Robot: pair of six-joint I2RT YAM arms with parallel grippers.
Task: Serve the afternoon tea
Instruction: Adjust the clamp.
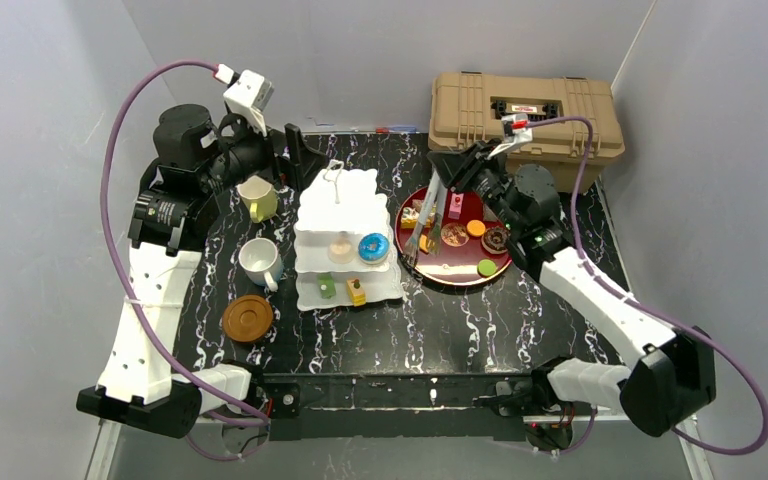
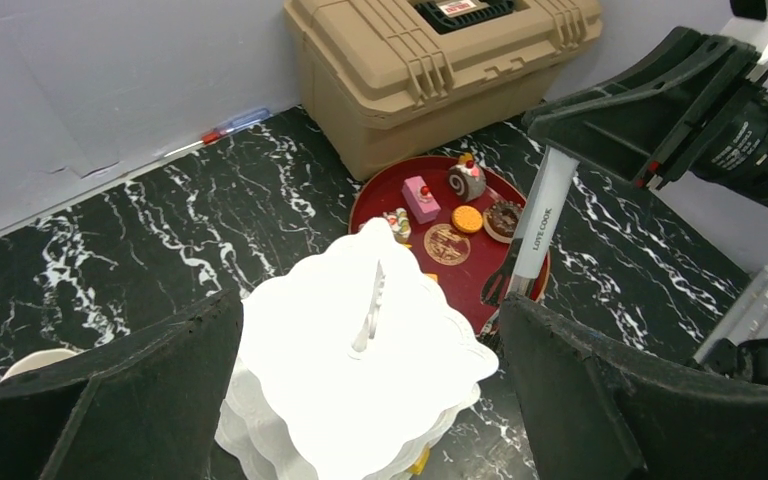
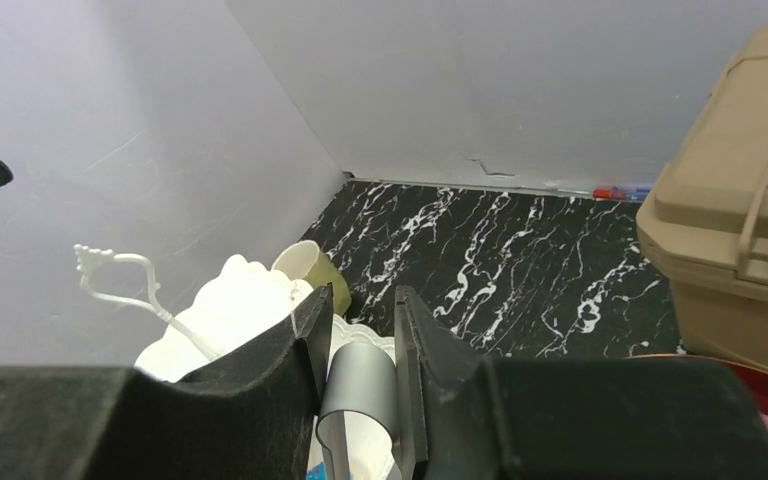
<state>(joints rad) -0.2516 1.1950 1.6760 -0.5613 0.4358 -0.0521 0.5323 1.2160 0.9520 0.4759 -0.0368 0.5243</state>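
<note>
Though small, reads "LOVE COOK" on tongs (image 2: 535, 235) pinched in right gripper (image 3: 358, 325), tips over red tray (image 1: 460, 272) of toy pastries (image 1: 455, 233); left gripper (image 2: 370, 308) spread wide near white cake stand (image 1: 350, 190) at table centre; tan case (image 1: 520, 115) behind tray, label unreadable; white mug (image 1: 258, 260), yellow-green mug (image 1: 257, 197) left of stand

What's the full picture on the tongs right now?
The tongs have pale, metal-looking arms printed LOVE COOK and ending in dark tips. The right gripper is shut on their upper end, so they hang steeply, tips down, over the left side of the red tray and close beside the cake stand. I see no pastry between the tips. I cannot tell whether they touch the tray.
</note>
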